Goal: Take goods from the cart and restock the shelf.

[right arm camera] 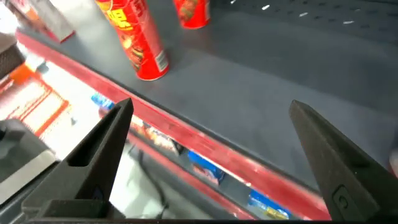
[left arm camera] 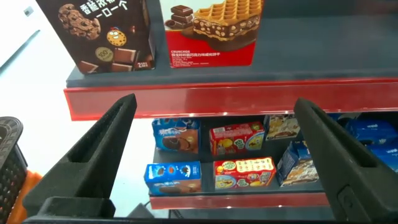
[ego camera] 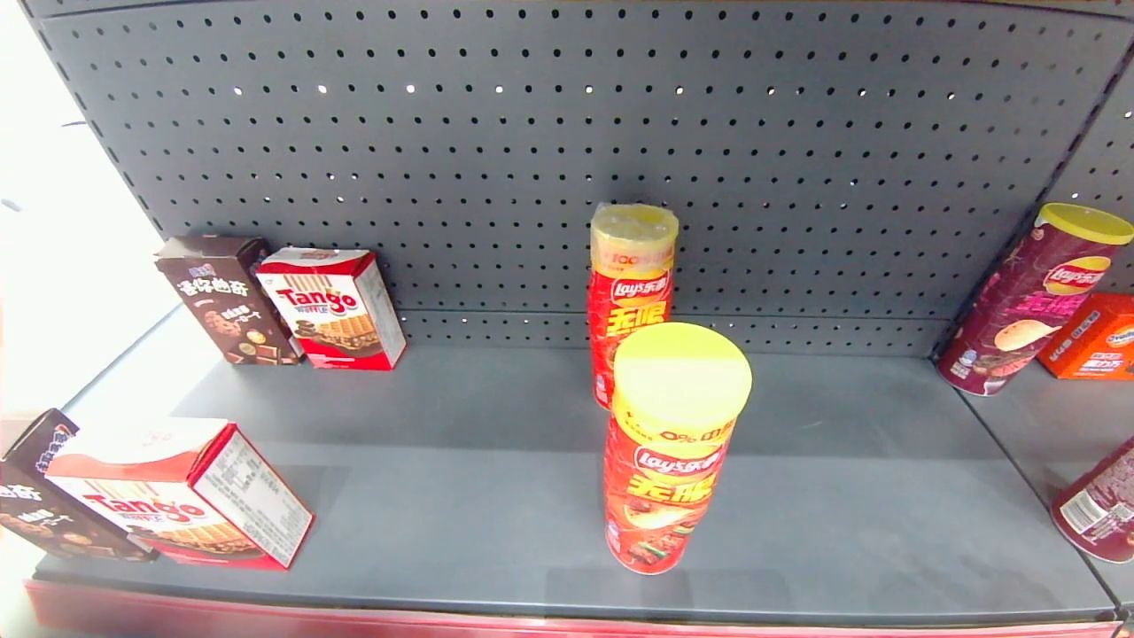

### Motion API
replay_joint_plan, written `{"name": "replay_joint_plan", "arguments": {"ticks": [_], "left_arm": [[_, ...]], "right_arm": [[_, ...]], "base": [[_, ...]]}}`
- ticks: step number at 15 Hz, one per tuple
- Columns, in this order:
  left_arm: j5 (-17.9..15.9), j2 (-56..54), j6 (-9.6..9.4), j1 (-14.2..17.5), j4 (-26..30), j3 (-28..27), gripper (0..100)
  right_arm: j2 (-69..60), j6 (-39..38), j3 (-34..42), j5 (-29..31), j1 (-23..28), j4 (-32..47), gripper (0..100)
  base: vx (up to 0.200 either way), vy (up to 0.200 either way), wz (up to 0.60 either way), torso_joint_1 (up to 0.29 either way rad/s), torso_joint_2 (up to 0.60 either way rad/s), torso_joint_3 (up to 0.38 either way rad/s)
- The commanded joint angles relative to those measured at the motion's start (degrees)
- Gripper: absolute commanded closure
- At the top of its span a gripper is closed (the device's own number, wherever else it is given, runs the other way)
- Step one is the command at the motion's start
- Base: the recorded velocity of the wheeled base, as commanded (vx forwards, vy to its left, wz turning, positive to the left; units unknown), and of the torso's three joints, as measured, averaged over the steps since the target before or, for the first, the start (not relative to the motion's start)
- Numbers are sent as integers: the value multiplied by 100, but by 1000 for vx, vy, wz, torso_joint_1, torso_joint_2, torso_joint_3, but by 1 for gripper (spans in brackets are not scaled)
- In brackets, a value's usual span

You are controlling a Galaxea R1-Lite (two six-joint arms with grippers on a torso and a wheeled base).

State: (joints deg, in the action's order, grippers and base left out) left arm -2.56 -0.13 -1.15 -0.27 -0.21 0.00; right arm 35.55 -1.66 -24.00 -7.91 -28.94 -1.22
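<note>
Observe two red cylindrical chip cans with yellow plastic lids, upright on the grey metal shelf (ego camera: 842,496): front can (ego camera: 669,461) near the red shelf edge (ego camera: 354,618), rear can (ego camera: 631,292) close behind it. Your left jaws are spread wide and empty, facing the edge below the brown cookie box (left arm camera: 102,34). Your right jaws are likewise spread, empty, facing the red shelf edge.

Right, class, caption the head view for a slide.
Front chip can and rear chip can stand in line on the shelf, snack boxes at left.
</note>
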Motion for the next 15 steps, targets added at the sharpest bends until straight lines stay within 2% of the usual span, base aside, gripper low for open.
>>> {"name": "replay_joint_plan", "arguments": {"ticks": [1, 3, 7, 15], "left_arm": [[1, 13, 0, 0, -6, 0, 0], [1, 13, 9, 0, 3, 0, 0], [10, 13, 9, 0, 3, 0, 0], [1, 13, 9, 0, 3, 0, 0]], "right_arm": [[1552, 95, -289, 35, -727, -221, 0], [2167, 95, -386, 396, -1017, -353, 0], [3160, 60, -562, 914, -1008, -994, 0], [4434, 60, -1599, 1116, -929, -1003, 0]], "base": [[0, 0, 0, 0, 0, 0], [0, 0, 0, 0, 0, 0], [0, 0, 0, 0, 0, 0], [0, 0, 0, 0, 0, 0]]}}
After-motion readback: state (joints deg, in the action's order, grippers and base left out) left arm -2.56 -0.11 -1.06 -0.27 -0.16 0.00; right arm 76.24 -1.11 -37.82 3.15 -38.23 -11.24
